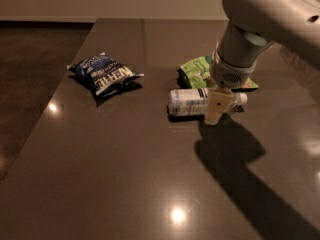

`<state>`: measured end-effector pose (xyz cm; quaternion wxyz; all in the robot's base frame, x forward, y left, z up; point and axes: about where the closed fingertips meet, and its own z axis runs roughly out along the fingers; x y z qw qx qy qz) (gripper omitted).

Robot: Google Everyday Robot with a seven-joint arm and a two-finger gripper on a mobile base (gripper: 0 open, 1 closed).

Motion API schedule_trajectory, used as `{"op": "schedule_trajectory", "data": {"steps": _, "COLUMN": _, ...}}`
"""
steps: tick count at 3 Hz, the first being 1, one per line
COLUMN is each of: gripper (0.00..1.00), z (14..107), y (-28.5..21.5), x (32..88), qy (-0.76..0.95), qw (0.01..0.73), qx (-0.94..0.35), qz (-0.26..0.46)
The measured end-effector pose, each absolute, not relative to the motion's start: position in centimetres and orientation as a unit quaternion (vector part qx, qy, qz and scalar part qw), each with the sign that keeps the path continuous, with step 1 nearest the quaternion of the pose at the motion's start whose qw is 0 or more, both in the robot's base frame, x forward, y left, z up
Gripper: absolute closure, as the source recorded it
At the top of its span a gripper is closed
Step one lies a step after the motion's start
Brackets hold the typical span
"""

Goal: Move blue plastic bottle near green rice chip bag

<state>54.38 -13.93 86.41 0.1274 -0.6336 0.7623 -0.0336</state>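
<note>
The blue plastic bottle [188,101] lies on its side on the dark table, with its white cap [242,98] pointing right. The green rice chip bag [196,70] lies just behind it, touching or almost touching, and is partly hidden by the arm. My gripper [219,105] comes down from the upper right and sits over the bottle's neck end, a little above the table top. Its cream front part covers the bottle's right portion.
A dark blue chip bag [105,74] with white lettering lies to the left of the bottle. The table's left edge [55,104] runs diagonally, with dark floor beyond it. The arm's shadow [235,154] falls across the table in front of the bottle.
</note>
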Motion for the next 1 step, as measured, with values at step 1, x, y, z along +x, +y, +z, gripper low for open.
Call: {"op": "schedule_trajectory", "data": {"steps": 1, "gripper": 0.0, "z": 86.41, "y": -13.93, "x": 54.38, "qy": 0.762, "qw": 0.127, "qx": -0.634, "qz": -0.034}}
